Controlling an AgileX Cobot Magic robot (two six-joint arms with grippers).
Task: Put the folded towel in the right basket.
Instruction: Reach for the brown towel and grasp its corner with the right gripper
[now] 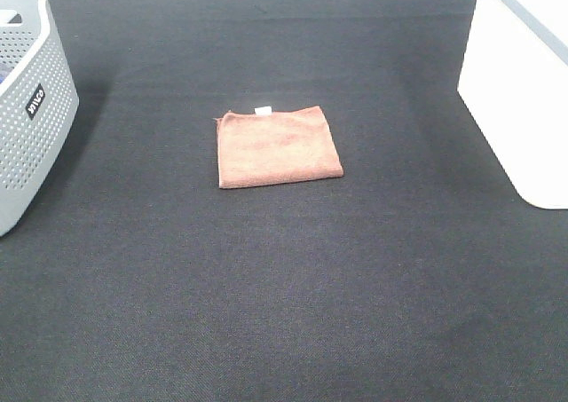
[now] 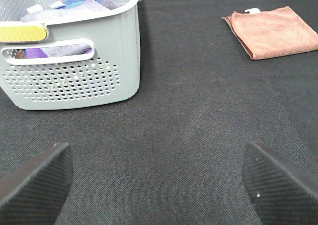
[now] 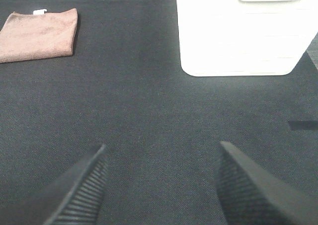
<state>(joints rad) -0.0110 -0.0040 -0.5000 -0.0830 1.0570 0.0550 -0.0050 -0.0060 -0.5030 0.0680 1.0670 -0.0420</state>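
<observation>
A folded rust-brown towel (image 1: pixel 278 146) with a small white tag lies flat on the dark cloth in the middle of the table. It also shows in the left wrist view (image 2: pixel 276 32) and the right wrist view (image 3: pixel 39 35). The white right basket (image 1: pixel 522 82) stands at the right edge; the right wrist view shows its side (image 3: pixel 238 34). My left gripper (image 2: pixel 158 183) is open and empty, well short of the towel. My right gripper (image 3: pixel 161 183) is open and empty, near the white basket. Neither arm shows in the exterior high view.
A grey perforated basket (image 1: pixel 25 109) stands at the left edge, holding several coloured cloths (image 2: pixel 74 4). Dark fabric (image 1: pixel 284 287) covers the whole table.
</observation>
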